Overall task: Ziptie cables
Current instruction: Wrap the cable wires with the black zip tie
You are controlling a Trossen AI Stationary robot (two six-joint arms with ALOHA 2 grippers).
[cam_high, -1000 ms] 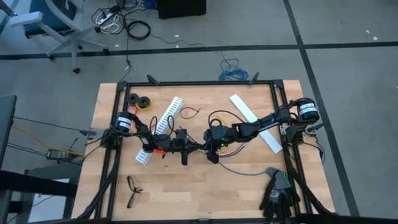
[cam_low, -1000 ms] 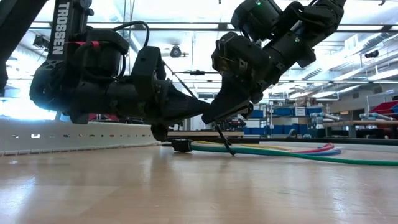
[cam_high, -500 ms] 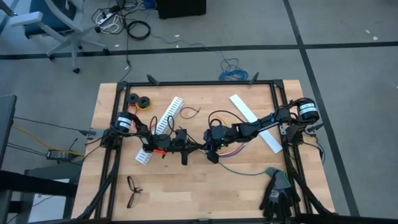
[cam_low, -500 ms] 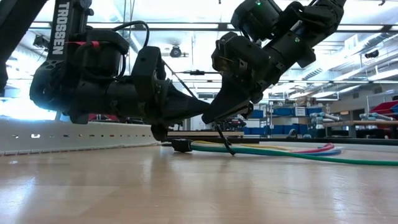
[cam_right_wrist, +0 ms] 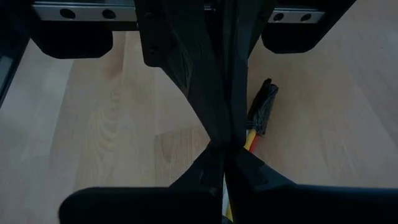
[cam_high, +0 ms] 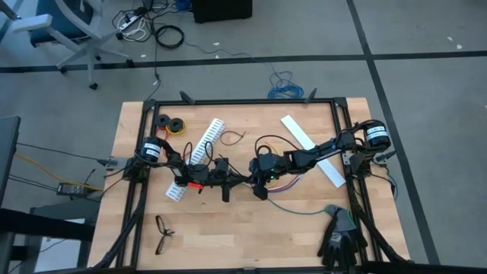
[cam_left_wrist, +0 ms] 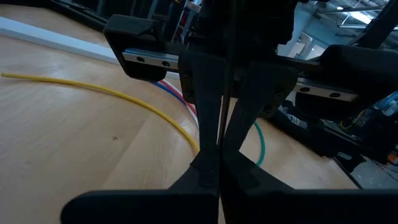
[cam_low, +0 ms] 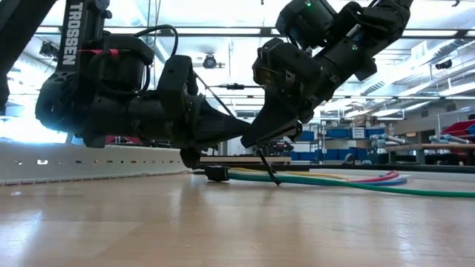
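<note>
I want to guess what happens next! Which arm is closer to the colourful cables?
Probably the right. The right gripper is shut directly over the cables, while the left gripper sits just beside their taped end.

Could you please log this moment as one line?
left end effector: shut, mid-table | right end effector: shut, beside it | thin multicoloured cables: on table

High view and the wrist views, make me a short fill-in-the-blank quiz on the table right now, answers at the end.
1. Both pincers, the left pincer and the right pincer, are ____.
2. The black zip ties lie near the table's ____ corner in the high view.
3. The cable running farthest toward the black gloves is ____.
4. The white slotted strip lies beside the ____ arm.

Answers: shut; lower left; green; left
</note>
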